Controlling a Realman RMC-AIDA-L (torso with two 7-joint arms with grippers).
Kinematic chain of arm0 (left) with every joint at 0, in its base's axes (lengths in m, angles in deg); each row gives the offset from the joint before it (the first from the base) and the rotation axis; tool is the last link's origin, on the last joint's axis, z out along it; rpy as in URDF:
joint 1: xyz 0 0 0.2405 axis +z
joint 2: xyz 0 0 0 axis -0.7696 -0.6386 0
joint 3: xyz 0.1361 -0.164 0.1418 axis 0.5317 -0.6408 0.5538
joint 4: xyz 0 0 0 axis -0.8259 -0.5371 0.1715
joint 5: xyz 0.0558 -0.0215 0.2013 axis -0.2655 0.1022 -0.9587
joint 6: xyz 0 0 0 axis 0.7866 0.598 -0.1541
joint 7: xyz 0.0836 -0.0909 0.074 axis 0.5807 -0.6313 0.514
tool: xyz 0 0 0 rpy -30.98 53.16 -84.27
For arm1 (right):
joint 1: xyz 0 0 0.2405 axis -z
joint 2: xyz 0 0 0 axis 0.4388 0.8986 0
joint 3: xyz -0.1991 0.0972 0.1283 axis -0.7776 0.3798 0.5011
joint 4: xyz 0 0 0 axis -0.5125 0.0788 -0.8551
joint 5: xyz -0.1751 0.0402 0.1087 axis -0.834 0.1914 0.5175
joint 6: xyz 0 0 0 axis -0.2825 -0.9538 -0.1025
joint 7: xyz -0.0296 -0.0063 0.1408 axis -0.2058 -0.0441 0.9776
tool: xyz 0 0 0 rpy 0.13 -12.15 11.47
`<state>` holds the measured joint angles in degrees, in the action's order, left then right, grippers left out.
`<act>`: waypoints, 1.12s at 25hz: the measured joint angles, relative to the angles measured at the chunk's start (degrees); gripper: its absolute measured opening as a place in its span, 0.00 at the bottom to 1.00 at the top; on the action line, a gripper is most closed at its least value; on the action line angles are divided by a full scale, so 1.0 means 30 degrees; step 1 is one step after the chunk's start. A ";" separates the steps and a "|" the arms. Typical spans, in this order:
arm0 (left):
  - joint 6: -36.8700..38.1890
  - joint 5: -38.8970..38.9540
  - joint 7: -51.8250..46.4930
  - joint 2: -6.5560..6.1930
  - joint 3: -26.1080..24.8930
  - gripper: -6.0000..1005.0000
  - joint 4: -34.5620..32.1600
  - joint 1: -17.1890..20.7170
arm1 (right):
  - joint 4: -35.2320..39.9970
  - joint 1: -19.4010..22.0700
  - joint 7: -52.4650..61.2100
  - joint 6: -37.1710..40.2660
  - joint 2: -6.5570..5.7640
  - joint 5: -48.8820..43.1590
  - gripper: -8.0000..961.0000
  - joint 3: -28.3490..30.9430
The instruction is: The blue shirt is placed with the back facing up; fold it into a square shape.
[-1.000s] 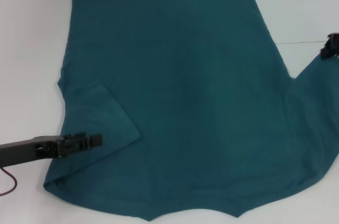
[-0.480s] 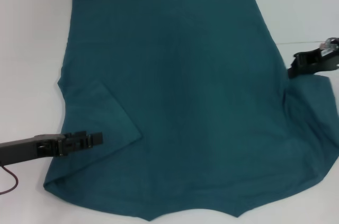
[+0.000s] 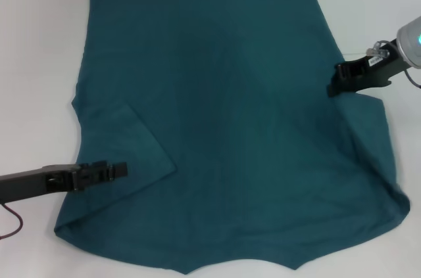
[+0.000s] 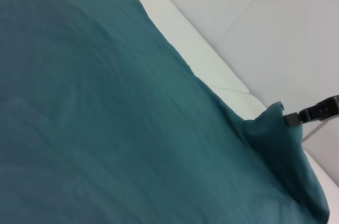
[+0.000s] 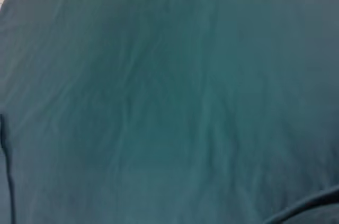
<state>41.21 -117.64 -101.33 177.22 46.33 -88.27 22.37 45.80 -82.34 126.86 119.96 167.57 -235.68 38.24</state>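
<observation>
The blue shirt point(image 3: 223, 94) lies spread flat on the white table and fills most of the head view. Its left sleeve is folded inward onto the body. My left gripper point(image 3: 120, 171) sits low over that folded sleeve near the shirt's lower left. My right gripper point(image 3: 337, 86) is shut on the right sleeve's edge, holding it lifted above the shirt's right side. The left wrist view shows the shirt point(image 4: 106, 102) and that raised corner pinched by the right gripper point(image 4: 290, 119). In the right wrist view only the shirt's cloth point(image 5: 169, 97) shows.
The white table point(image 3: 39, 61) surrounds the shirt, with bare strips on the left and right. A thin red cable point(image 3: 13, 225) hangs by the left arm at the lower left. A faint seam line point(image 3: 368, 51) crosses the table on the right.
My right gripper has moved inward to the left, dragging the right sleeve over the shirt's side. The left gripper has stayed almost still.
</observation>
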 joint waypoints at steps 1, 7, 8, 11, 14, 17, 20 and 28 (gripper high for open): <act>-0.0058 0.0001 -0.0005 0.0005 0.0001 0.69 0.0001 0.0003 | -0.0117 -0.0102 0.0091 -0.0050 0.0018 -0.0008 0.04 0.0000; -0.0159 0.0000 -0.0015 0.0032 0.0000 0.69 0.0001 -0.0006 | -0.0639 -0.0569 0.0250 -0.0516 0.0231 -0.0090 0.04 -0.0155; -0.0212 0.0000 -0.0017 0.0032 0.0000 0.68 0.0012 -0.0007 | -0.0745 -0.0623 0.0252 -0.0579 0.0262 -0.0094 0.04 -0.0196; -0.0294 0.0001 -0.0021 0.0031 0.0001 0.68 0.0144 0.0006 | -0.0924 -0.0706 0.0257 -0.0752 0.0362 -0.0098 0.04 -0.0236; -0.0403 0.0000 -0.0025 0.0027 -0.0001 0.68 0.0264 0.0018 | -0.1042 -0.0720 0.0212 -0.0772 0.0424 -0.0021 0.04 -0.0237; -0.0549 0.0000 -0.0010 0.0027 0.0001 0.68 0.0321 0.0051 | -0.1093 -0.0762 0.0118 -0.0745 0.0488 0.0080 0.04 -0.0207; -0.0581 0.0000 0.0034 0.0017 0.0001 0.68 0.0440 0.0034 | -0.1095 -0.0799 0.0172 -0.0630 0.0537 0.0204 0.07 -0.0143; -0.0720 0.0001 0.0096 -0.0001 0.0002 0.69 0.0476 0.0109 | -0.1128 -0.0570 -0.0774 0.0313 0.0445 0.2422 0.43 -0.0173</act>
<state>39.05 -117.64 -101.05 177.22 46.34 -86.84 22.69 42.41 -84.05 124.54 120.90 168.90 -228.42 37.72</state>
